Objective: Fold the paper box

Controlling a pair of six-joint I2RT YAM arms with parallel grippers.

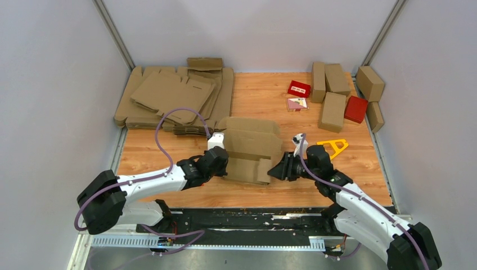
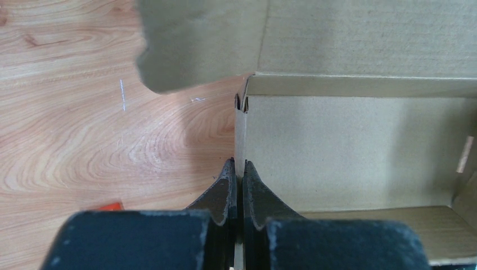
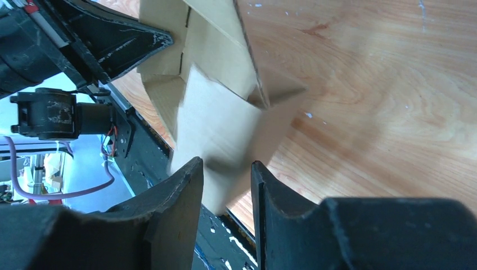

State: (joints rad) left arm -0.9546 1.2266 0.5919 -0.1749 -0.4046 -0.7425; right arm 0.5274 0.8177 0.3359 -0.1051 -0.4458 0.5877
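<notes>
The paper box (image 1: 250,149) stands half-formed in the middle of the wooden table, walls raised and a flap open behind. My left gripper (image 1: 225,163) is shut on its left wall; in the left wrist view the fingers (image 2: 237,163) pinch that thin cardboard edge, with the box's inside (image 2: 349,146) to the right. My right gripper (image 1: 275,170) is at the box's right end. Its jaws (image 3: 226,166) stand apart, and a blurred cardboard flap (image 3: 219,118) hangs just beyond the gap, touching neither finger as far as I can see.
Flat cardboard sheets (image 1: 174,95) are piled at the back left. Folded brown cartons (image 1: 332,90) and red boxes (image 1: 355,108) lie at the back right. A yellow triangular piece (image 1: 333,147) sits right of my right gripper. A black strip (image 1: 253,216) runs along the near edge.
</notes>
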